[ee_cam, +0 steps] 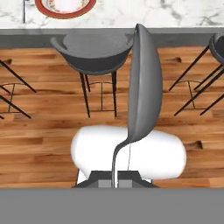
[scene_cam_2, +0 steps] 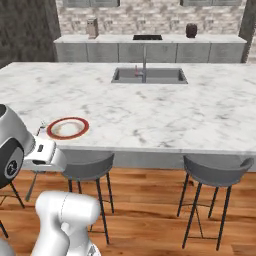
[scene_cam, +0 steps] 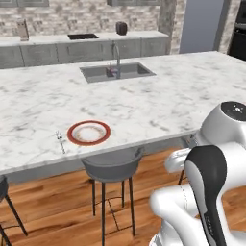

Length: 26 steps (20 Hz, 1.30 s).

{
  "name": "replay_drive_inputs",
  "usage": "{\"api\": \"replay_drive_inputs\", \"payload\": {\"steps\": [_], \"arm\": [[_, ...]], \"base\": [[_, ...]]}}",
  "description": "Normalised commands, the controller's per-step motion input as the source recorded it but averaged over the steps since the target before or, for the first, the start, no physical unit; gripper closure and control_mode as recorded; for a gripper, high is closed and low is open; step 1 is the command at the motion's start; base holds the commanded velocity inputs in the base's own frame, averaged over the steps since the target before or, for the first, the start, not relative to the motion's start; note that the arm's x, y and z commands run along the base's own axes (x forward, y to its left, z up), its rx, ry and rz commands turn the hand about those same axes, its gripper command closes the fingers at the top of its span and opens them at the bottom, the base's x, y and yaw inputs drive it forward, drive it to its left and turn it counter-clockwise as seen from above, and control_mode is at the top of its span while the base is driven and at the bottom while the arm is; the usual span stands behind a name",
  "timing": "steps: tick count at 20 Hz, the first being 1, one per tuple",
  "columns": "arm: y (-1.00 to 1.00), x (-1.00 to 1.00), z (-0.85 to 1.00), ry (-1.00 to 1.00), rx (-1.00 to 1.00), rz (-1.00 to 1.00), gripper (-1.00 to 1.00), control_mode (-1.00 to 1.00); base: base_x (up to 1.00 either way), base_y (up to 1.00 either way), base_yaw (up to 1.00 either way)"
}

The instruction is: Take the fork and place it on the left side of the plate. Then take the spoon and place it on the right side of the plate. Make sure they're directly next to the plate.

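Observation:
My gripper (ee_cam: 114,178) is shut on the thin handle of the spoon (ee_cam: 144,78). Its grey oval bowl stands edge-on and points toward the counter. The gripper hangs in front of the counter edge, above the wooden floor and a stool. The plate (scene_cam: 72,136), with its red-orange rim and pale speckled centre, lies near the counter's front edge; its rim (ee_cam: 43,9) shows at the top of the hand view. The slim grey fork (scene_cam: 60,141) lies on the marble just left of the plate, close beside it; its handle (ee_cam: 24,11) also appears in the hand view.
A grey stool (scene_cam: 113,168) stands under the counter edge below the plate, and another stool (scene_cam_2: 215,172) is farther right. A sink with faucet (scene_cam: 116,72) is set in the counter's far middle. White marble (scene_cam: 158,105) stretches to the right of the plate.

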Motion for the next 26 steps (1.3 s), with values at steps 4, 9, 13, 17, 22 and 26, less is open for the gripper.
{"api": "replay_drive_inputs", "payload": {"steps": [4,9,13,17,22,26], "arm": [[0.00,0.00,0.00,0.00,0.00,0.00,1.00,1.00],[0.00,0.00,0.00,0.00,0.00,0.00,1.00,1.00],[0.00,0.25,-0.01,0.02,0.00,0.00,1.00,-1.00],[-0.03,1.00,-0.12,0.09,0.00,0.06,1.00,-1.00],[-0.02,0.99,-0.25,0.08,0.00,0.07,1.00,-1.00],[0.00,0.75,-0.50,0.02,0.00,0.02,1.00,-1.00]], "base": [[0.89,0.52,0.00],[0.92,0.02,0.00],[0.69,0.00,0.00],[0.00,0.00,0.00],[0.00,0.00,0.00],[0.00,0.00,0.00]]}}
